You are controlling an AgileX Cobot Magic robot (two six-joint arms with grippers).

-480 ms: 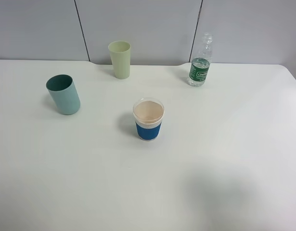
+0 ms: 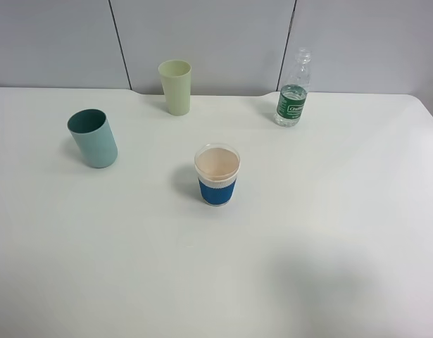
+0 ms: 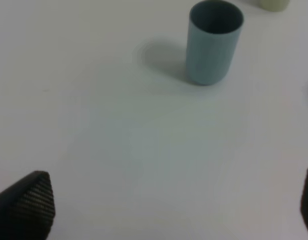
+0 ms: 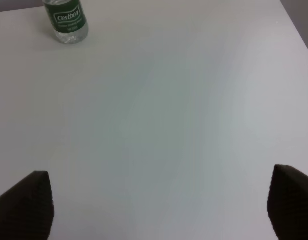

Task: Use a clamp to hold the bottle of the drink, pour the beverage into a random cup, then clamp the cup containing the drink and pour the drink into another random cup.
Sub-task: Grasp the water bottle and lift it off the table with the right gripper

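At the bench's (image 2: 329, 211) back right: bottle (image 2: 292, 98) upright. Teal cup (image 2: 93, 138) stands at left, well apart. Yellow-green cup (image 2: 176, 86) at back, blue-sleeved paper cup (image 2: 217, 174) mid-bench. Left fingers (image 3: 28, 207) spread wide, empty, facing the teal cup. Right fingers (image 4: 28, 205) spread wide, empty, facing the bottle.

One legible marking recorded. The small clear plastic drink bottle (image 4: 66, 21) carries a dark green label (image 4: 68, 19) with white lettering reading "Cestbon" (a smaller line beneath it is too blurred to read). In the exterior high view the same label's lettering is too small to make out
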